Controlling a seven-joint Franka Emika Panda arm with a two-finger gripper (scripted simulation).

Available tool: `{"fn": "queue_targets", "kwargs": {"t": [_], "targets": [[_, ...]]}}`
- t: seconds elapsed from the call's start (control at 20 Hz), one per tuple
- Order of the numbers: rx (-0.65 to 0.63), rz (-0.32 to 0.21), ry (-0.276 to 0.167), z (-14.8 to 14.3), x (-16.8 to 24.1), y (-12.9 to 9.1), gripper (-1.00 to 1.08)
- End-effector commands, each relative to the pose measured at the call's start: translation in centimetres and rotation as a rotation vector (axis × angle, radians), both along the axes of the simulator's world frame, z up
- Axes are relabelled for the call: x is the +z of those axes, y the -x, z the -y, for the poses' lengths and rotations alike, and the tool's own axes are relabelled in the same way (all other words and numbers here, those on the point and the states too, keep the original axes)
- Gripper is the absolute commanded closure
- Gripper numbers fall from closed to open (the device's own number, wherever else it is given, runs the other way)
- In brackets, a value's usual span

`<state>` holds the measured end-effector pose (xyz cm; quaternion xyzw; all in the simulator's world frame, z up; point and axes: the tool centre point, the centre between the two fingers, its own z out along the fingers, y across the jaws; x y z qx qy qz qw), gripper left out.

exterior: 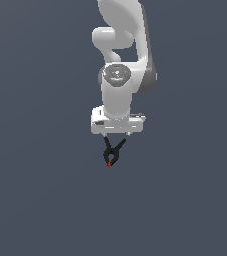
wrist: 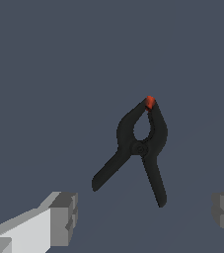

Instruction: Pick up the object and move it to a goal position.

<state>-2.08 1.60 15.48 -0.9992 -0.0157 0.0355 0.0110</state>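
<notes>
The object is a black spring clamp (wrist: 139, 148) with a small red tip (wrist: 150, 102); its two handles are spread apart. In the exterior view the clamp (exterior: 112, 152) shows just under the white hand, red tip (exterior: 109, 164) pointing away from it. My gripper (wrist: 145, 212) is open. Its grey fingers (wrist: 64, 217) stand wide apart on either side, and neither touches the clamp. The clamp appears to lie on the dark surface past the fingertips. In the exterior view the gripper (exterior: 117, 134) hangs straight down from the white arm.
A plain dark grey-blue surface (exterior: 45, 200) fills both views. The white arm (exterior: 122, 60) rises above the hand. No other object or goal marker shows.
</notes>
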Motion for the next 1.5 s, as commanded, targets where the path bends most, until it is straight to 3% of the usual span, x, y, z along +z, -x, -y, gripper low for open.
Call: {"fn": "queue_targets", "kwargs": {"t": [0.0, 0.4, 0.75, 1.45], "targets": [[0.0, 0.0, 0.0, 0.0, 0.0, 0.0, -0.92], [-0.032, 0.021, 0.016, 2.3, 1.6, -1.1, -0.92], [-0.038, 0.023, 0.017, 2.4, 1.3, -1.2, -0.92], [-0.172, 0.055, 0.025, 2.1, -5.7, -0.8, -0.92]]}}
